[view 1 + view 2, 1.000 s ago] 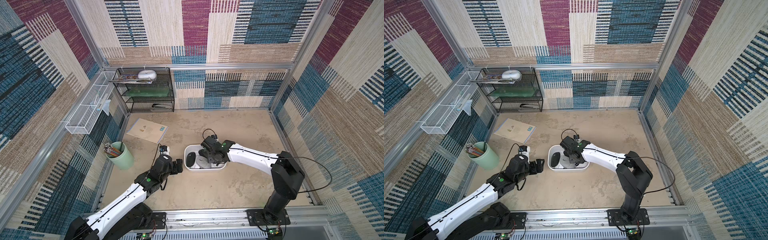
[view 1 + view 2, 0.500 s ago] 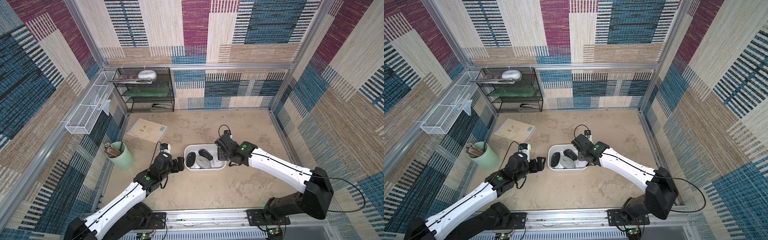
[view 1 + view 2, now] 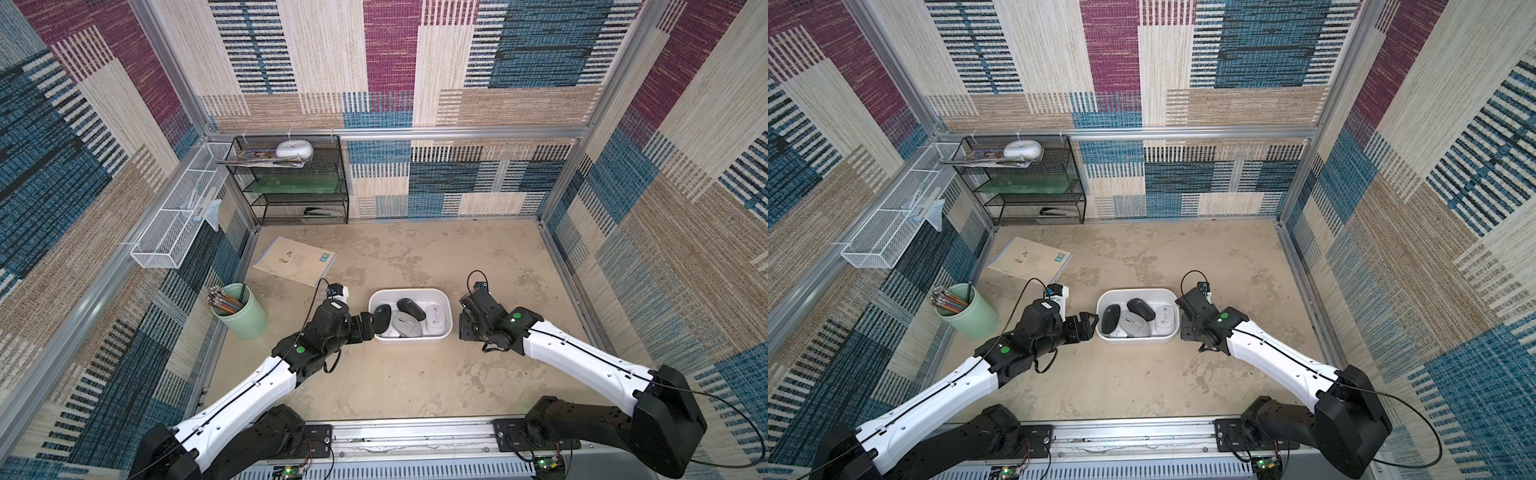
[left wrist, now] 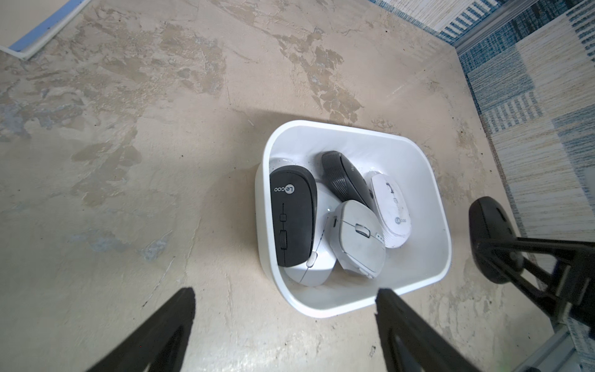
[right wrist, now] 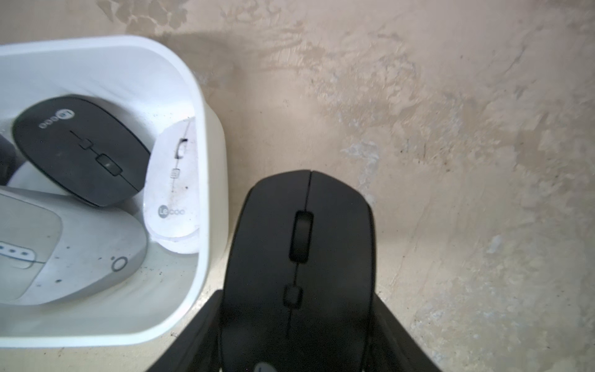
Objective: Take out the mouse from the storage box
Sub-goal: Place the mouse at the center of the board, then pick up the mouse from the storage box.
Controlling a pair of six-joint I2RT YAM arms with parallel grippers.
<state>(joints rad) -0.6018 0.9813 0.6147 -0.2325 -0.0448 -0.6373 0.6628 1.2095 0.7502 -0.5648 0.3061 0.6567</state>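
Observation:
The white storage box (image 3: 409, 291) (image 3: 1136, 291) sits mid-floor with several mice in it, among them a black Lecoo mouse (image 4: 291, 212), a grey one (image 4: 359, 238) and a white one (image 5: 175, 180). My right gripper (image 5: 297, 296) (image 3: 464, 320) hangs just off the box's right end, shut on a black mouse (image 5: 299, 257) that is outside the box wall (image 5: 203, 135). That held mouse (image 4: 489, 238) also shows in the left wrist view. At the box's left end my left gripper (image 4: 286, 293) (image 3: 372, 324) (image 3: 1090, 326) is open and holds nothing.
A green cup of pencils (image 3: 243, 311) stands at the left. A flat booklet (image 3: 295, 261) lies behind it. A black mesh rack (image 3: 299, 183) fills the back left corner. A white wire basket (image 3: 178, 224) hangs on the left wall.
My right gripper has carried the black mouse from over the box out past its right end. The left gripper has crept closer to the box's left end.

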